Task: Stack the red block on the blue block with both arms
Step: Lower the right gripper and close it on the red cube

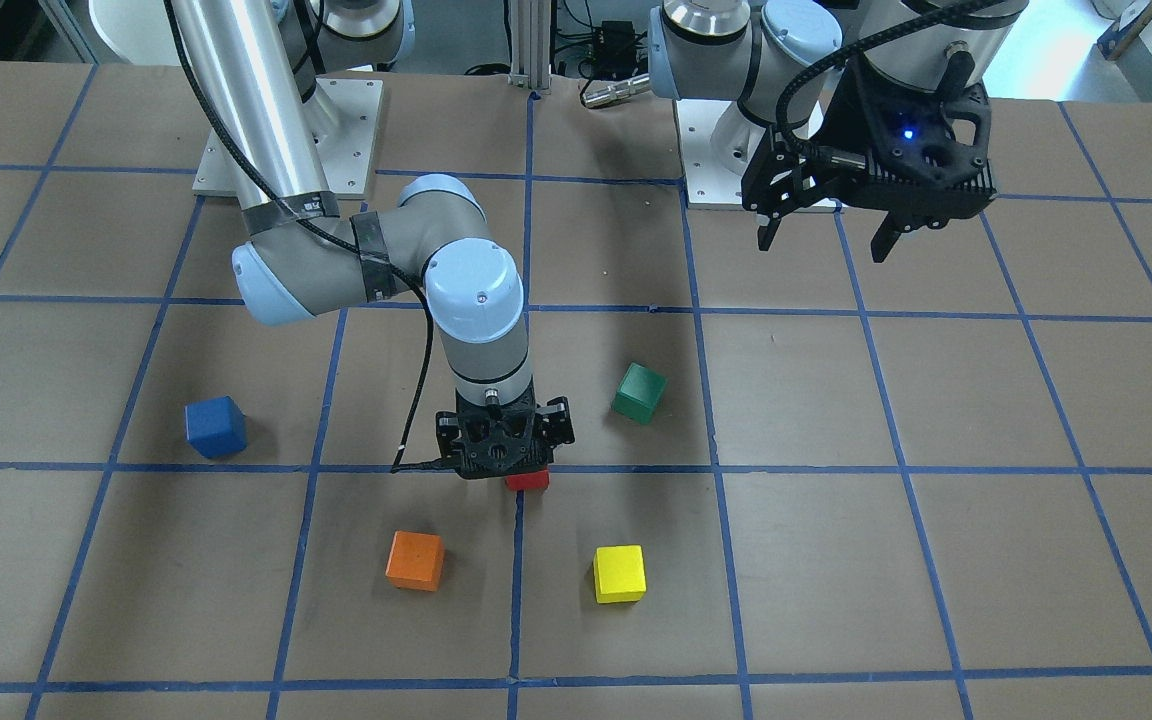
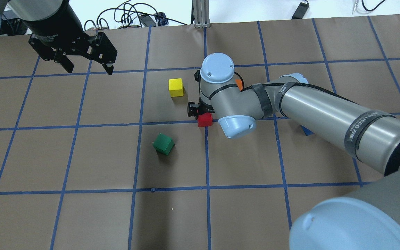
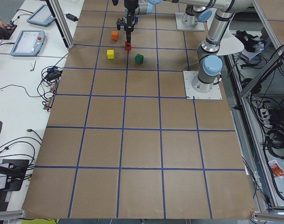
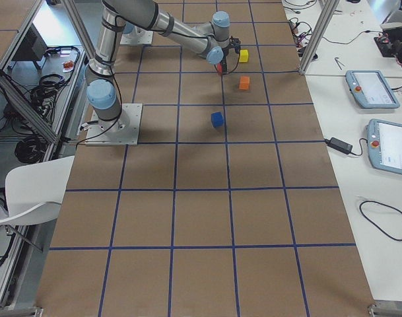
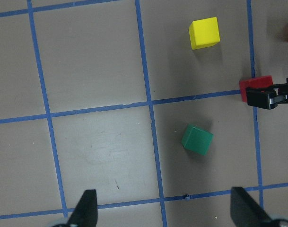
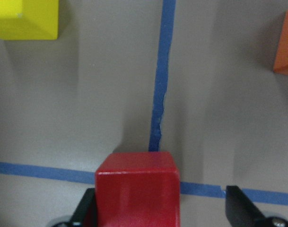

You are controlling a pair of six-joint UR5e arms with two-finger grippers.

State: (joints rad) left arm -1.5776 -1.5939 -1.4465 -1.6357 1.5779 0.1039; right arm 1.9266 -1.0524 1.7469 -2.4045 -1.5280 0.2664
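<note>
Our right gripper [image 6: 162, 213], spread, straddles the red block [image 1: 527, 481] (atop blue tape [image 6: 161, 85]); blue block [image 1: 215, 427] at nine o'clock front-on; left gripper [image 1: 824, 245] spread

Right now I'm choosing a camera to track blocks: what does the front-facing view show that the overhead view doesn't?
Front-facing only: the blue block and orange block whole; overhead, the right arm hides most of each. Overhead only: most of the red block, a sliver under the right gripper from the front. Both: yellow block, green block, the open left gripper.
</note>
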